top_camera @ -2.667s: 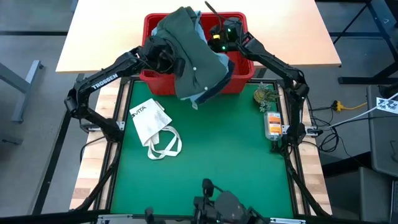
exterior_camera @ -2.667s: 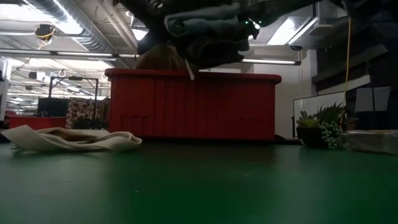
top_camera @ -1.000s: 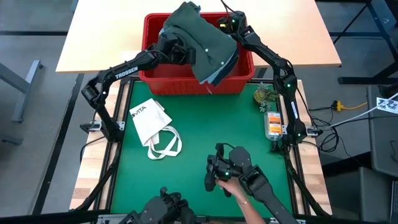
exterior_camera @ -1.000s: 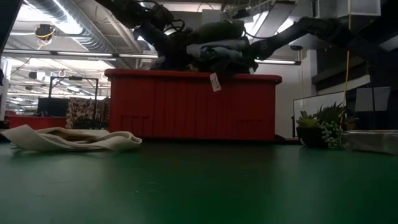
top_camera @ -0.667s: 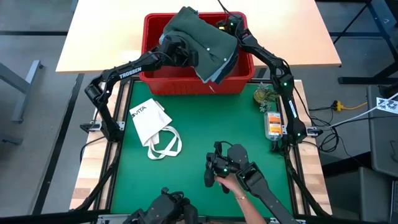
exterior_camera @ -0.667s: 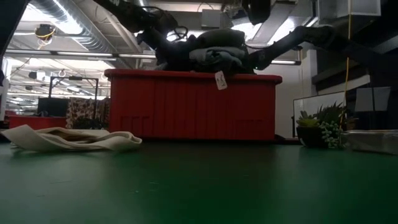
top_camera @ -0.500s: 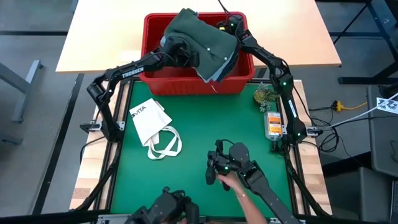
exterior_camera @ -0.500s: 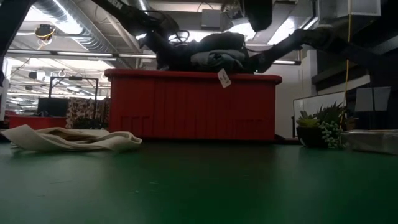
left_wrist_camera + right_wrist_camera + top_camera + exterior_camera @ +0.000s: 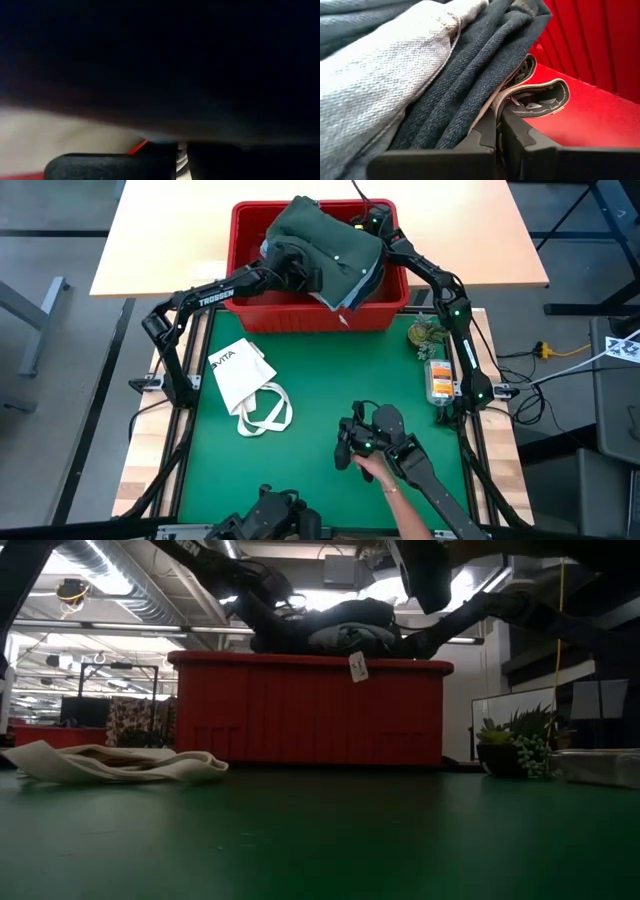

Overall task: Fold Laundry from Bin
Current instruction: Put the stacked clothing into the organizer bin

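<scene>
We log much as hidden: the left wrist view is almost wholly dark, cloth pressed against the lens, with only a sliver of red and pale surface showing, so we cannot tell how the left gripper (image 9: 285,262) stands; from above it is buried at the left flank of the laundry (image 9: 325,242). The bundle, dark olive-green on top with light blue and navy denim edges showing beneath, sits heaped in the bin (image 9: 250,315), rising above its rim; the bin's contents below the heap are covered. A small tag (image 9: 354,665) hangs from the bundle over the red front wall in the low view. The right gripper (image 9: 370,222) sits at the bundle's far right corner; its wrist view shows the dark fingers (image 9: 485,135) together, pinching a denim fold with a leather patch just beyond. On the green mat lie a white tote bag (image 9: 245,385), well apart from the bin, and a person's hand (image 9: 372,470) on a dark device. A small plant (image 9: 425,335) stands by the bin's right corner.
</scene>
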Controlling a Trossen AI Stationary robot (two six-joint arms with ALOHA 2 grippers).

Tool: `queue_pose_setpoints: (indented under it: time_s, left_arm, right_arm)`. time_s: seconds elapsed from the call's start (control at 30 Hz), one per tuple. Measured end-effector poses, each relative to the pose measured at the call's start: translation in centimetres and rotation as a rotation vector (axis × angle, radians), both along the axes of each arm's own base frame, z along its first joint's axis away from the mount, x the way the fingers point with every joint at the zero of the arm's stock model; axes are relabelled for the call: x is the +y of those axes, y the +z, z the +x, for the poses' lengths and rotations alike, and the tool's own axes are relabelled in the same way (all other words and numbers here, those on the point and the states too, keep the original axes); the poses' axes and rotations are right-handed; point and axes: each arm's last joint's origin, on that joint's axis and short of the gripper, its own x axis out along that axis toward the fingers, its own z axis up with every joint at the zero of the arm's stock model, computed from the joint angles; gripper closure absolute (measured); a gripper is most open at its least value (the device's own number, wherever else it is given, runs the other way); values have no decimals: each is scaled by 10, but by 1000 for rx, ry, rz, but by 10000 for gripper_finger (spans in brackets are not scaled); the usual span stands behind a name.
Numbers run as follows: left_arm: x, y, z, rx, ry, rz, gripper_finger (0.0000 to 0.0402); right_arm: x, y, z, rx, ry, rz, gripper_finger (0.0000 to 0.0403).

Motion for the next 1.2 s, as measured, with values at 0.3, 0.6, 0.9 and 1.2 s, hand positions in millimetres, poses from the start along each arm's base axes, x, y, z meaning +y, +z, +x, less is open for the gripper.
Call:
queue_pose_setpoints:
  time_s: [0.3,0.6,0.9,1.2]
  left_arm:
    - [4,-9,-12,154,8,23,388]
    - [9,-10,-18,185,22,32,388]
    - [11,-13,-25,262,10,53,388]
    - [7,-15,-25,330,-40,93,335]
  right_arm:
    - [-4,-2,-1,53,-129,-65,395]
    - [-6,-2,-2,70,-198,-83,374]
    - [-9,1,-6,89,-285,-109,306]
    - [-12,1,-10,91,-276,-119,234]
